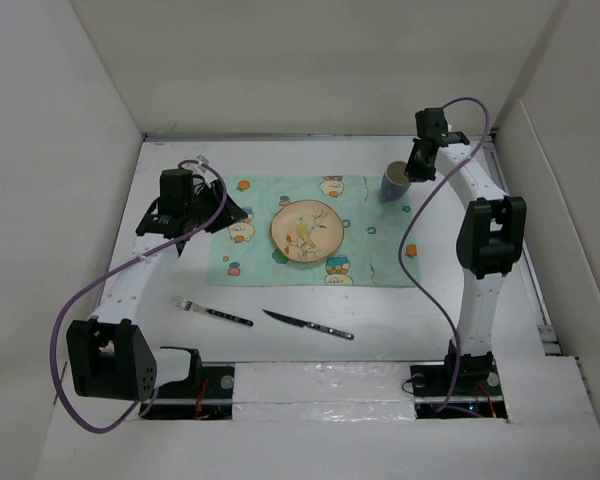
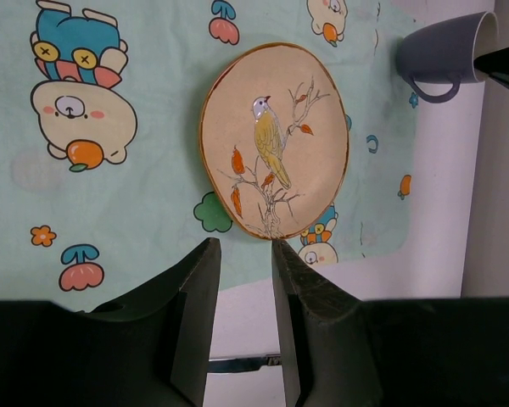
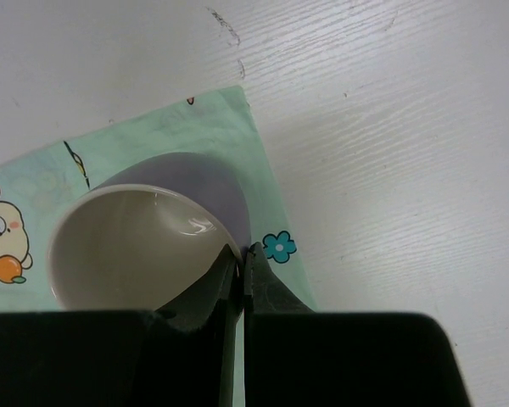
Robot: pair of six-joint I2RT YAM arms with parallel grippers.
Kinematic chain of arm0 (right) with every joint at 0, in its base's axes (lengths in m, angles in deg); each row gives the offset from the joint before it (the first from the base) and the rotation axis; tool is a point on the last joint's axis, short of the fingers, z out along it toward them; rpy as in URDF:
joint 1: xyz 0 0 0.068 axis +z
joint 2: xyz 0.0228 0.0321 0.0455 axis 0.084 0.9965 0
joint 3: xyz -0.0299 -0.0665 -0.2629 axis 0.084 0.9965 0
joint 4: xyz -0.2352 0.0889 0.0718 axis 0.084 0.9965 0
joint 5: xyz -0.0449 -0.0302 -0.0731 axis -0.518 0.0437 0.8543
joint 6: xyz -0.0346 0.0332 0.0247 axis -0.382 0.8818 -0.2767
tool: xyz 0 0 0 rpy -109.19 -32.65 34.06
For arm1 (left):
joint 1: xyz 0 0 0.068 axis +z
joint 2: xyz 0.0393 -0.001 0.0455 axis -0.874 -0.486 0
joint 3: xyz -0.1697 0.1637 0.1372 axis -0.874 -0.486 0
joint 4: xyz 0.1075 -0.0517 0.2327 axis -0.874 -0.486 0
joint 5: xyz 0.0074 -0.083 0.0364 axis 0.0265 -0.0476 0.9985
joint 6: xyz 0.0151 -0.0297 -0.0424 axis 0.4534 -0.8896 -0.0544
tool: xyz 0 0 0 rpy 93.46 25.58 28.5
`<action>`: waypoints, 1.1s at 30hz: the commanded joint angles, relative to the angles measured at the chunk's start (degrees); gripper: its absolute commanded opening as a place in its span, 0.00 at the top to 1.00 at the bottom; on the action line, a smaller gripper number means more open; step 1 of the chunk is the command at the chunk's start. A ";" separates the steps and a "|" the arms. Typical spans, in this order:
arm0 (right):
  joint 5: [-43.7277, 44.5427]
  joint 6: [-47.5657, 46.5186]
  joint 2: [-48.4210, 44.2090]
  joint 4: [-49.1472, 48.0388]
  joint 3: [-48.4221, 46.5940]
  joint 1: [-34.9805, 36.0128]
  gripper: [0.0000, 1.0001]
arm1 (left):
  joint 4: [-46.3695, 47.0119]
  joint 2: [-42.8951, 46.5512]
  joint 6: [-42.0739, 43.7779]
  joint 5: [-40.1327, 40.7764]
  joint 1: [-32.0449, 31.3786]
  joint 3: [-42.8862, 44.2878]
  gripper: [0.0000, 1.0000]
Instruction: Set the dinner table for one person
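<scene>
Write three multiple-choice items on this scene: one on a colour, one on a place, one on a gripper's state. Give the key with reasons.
1. The outside of the mug is:
A red
B yellow
C greyish purple

2. The fork and knife lie:
A on the bare dinner table, on the near side of the placemat
B inside the mug
C on the placemat

3. The left gripper is:
A shut on the fork
B open and empty
C shut on the mug

Key:
1 C, the mug's wall shows that colour in the left wrist view.
2 A, both rest on white tabletop between the placemat and the arm bases.
3 B, its fingers stand apart with nothing between them.
</scene>
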 commanded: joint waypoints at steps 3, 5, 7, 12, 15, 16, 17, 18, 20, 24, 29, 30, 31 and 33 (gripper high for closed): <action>2.57 0.22 -0.51 -2.68 -4.52 -0.22 0.98 | 1.40 0.31 0.72 0.37 0.11 -0.35 0.72; 2.66 0.49 -0.34 -2.24 -4.52 -0.22 0.77 | 1.40 0.31 0.63 0.46 0.11 -0.44 0.72; 2.49 0.49 -0.77 -2.24 -4.52 -0.22 0.69 | 1.31 0.23 0.63 0.54 0.11 -0.52 0.72; 1.08 -0.22 -2.44 -1.10 -7.15 -0.22 0.58 | 1.40 -0.12 0.28 0.28 0.11 0.35 0.72; 0.03 -0.48 -4.72 1.18 -9.35 -0.22 0.57 | 1.14 -0.39 0.19 0.02 0.11 1.32 0.72; -0.24 -0.48 -7.60 1.53 -8.40 -0.22 0.58 | 0.87 -0.39 0.19 0.02 0.11 1.50 0.72; -0.76 -0.39 -9.98 0.93 -6.65 0.47 0.75 | 0.96 -0.39 0.19 -0.07 0.11 2.11 0.72; -1.72 -0.65 -12.61 -0.64 -3.85 1.09 0.83 | 0.87 -0.39 0.19 -0.16 0.11 2.46 0.72; -9.73 -2.32 -26.84 -7.51 14.41 4.52 1.00 | 0.87 -0.21 0.10 -0.60 0.11 3.17 0.79; -23.34 -7.23 -41.85 -18.83 37.84 15.83 1.00 | 0.52 -0.21 0.19 -0.07 0.11 3.34 1.00; -19.32 -6.29 -47.79 -17.27 51.36 36.93 0.49 | -0.44 -1.62 1.41 1.86 0.11 6.32 1.00; -18.61 -5.32 -48.06 -18.40 52.94 39.31 0.40 | -0.88 -2.06 1.68 2.30 0.11 7.29 0.99; -16.35 -4.96 -48.32 -19.11 55.22 41.59 0.35 | -1.06 -2.76 1.86 2.65 0.11 8.17 0.95; -15.01 -5.40 -47.36 -20.17 56.29 46.08 0.31 | -2.29 -3.64 2.38 3.27 0.11 11.59 0.85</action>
